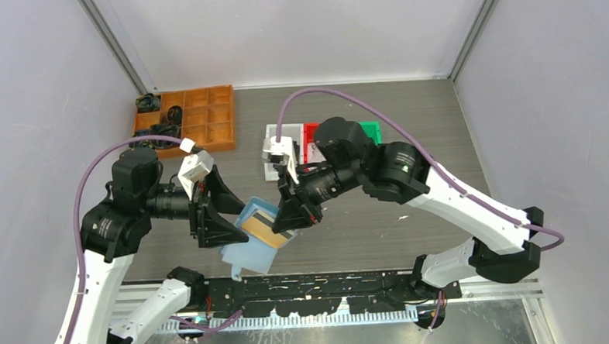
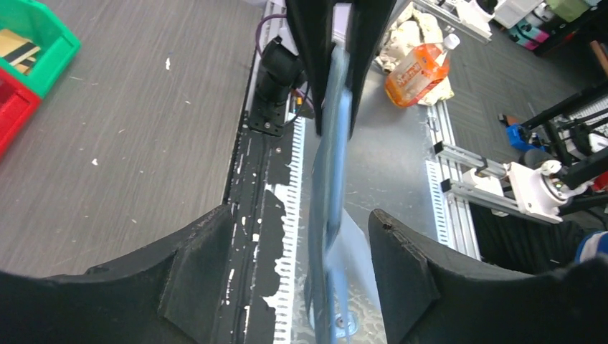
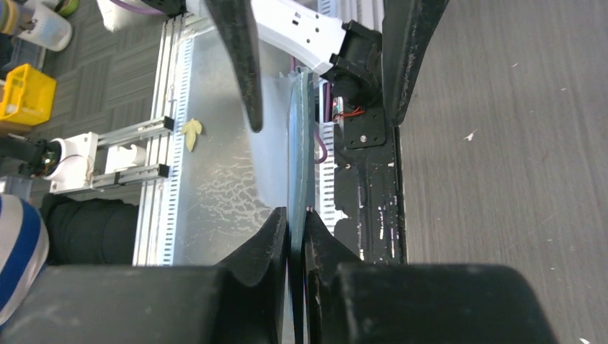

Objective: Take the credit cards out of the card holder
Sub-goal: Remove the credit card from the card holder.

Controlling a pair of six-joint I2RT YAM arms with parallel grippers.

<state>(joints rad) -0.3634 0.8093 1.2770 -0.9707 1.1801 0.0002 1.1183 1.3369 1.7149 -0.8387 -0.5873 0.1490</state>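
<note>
The card holder (image 1: 251, 256) is pale blue and hangs open above the table's near edge. A tan credit card (image 1: 267, 234) with a dark stripe sticks out of its upper part. My right gripper (image 1: 290, 224) is shut on the holder's upper right edge, at the card. In the right wrist view the holder (image 3: 300, 143) is a thin teal sheet pinched between the closed jaws (image 3: 297, 211). My left gripper (image 1: 240, 220) is open, one finger on each side of the holder. In the left wrist view the holder (image 2: 331, 179) stands edge-on between the spread fingers (image 2: 297, 215), not touching them.
An orange compartment tray (image 1: 187, 119) sits at the back left. White (image 1: 278, 146), red (image 1: 311, 137) and green (image 1: 372, 129) bins stand behind my right arm; the green bin (image 2: 29, 43) holds a card. A metal rail (image 1: 322, 284) runs along the near edge.
</note>
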